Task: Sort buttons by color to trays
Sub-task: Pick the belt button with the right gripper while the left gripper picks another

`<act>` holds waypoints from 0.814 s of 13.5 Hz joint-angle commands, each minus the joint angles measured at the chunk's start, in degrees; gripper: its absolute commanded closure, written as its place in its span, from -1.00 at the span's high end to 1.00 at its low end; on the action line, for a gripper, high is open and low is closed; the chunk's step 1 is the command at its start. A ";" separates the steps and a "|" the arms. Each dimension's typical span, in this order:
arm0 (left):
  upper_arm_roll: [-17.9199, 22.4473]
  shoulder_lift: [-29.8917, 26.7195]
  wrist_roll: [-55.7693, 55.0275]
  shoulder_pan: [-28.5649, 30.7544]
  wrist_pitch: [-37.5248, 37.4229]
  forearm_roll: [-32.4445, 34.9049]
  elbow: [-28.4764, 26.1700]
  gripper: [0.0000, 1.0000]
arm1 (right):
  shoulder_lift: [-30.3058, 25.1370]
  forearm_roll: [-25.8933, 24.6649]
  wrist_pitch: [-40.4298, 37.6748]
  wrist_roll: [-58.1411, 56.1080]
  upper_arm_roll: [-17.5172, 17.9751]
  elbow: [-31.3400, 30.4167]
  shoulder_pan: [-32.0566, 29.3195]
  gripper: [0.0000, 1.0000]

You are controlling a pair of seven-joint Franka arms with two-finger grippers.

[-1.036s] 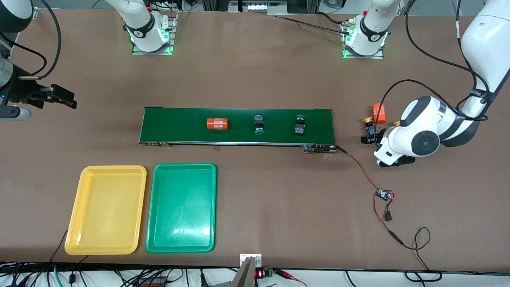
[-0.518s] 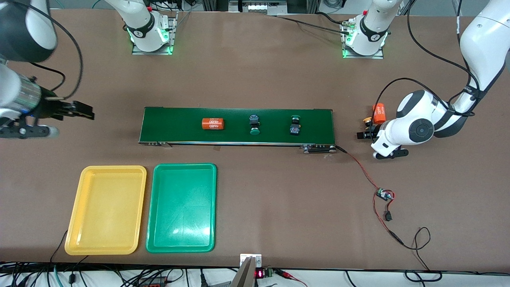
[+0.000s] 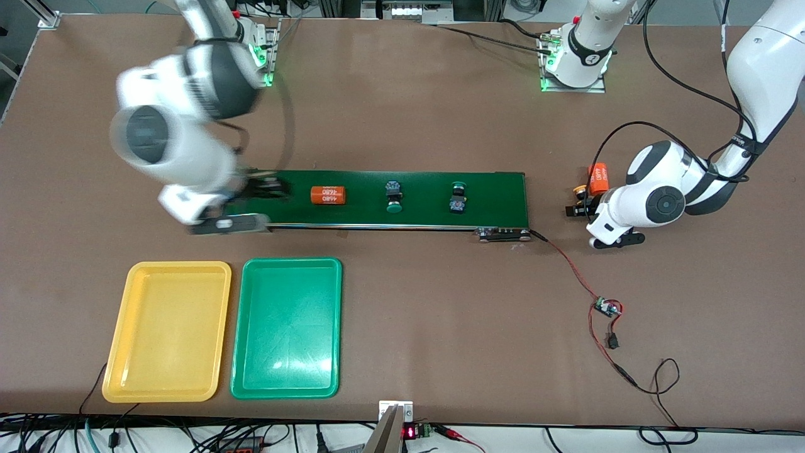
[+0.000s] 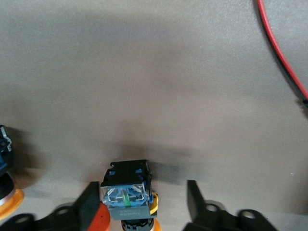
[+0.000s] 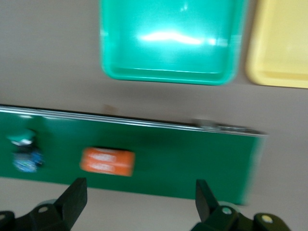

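Note:
Two green-capped buttons (image 3: 393, 196) (image 3: 457, 196) lie on the conveyor belt. A yellow-capped button (image 3: 580, 190) stands on the table off the belt's end toward the left arm. My left gripper (image 3: 578, 209) is low and open around it. In the left wrist view (image 4: 142, 207) the button's black-and-blue body (image 4: 127, 190) sits between the fingers (image 4: 89, 207), close to one of them. A second yellow-capped button (image 4: 5, 166) shows at that view's edge. My right gripper (image 3: 272, 187) is open and empty (image 5: 139, 199) over the belt's other end. The yellow tray (image 3: 166, 330) and green tray (image 3: 286, 327) lie side by side, nearer the front camera than the belt.
The dark-green belt (image 3: 490, 189) carries an orange "4680" cylinder (image 3: 327, 195), also in the right wrist view (image 5: 107, 161). Another orange cylinder (image 3: 597, 178) lies by the left gripper. A red wire (image 3: 569, 267) runs from the belt to a small circuit board (image 3: 607, 308).
My right arm has swung from the table's edge to over the belt's end. The cylinder and green buttons have shifted along the belt toward the right arm's end. My left gripper has settled around the yellow-capped button.

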 commanded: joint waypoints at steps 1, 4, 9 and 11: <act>0.23 -0.37 -0.27 0.43 1.06 1.01 -1.31 0.19 | 3.84 1.02 6.36 6.98 -0.84 0.70 7.41 1.00; 1.46 -0.02 -0.27 0.25 2.99 1.01 -1.74 0.01 | 7.89 2.07 14.54 11.38 -0.84 0.79 12.87 1.00; -3.70 -1.07 -1.40 -0.01 -2.26 0.92 0.96 -0.49 | 11.32 1.20 15.62 12.54 -0.84 0.53 16.31 1.00; -8.27 -0.99 -3.86 -0.89 -6.57 0.57 3.60 -0.49 | 12.73 1.28 15.53 12.89 -0.84 0.27 16.93 1.00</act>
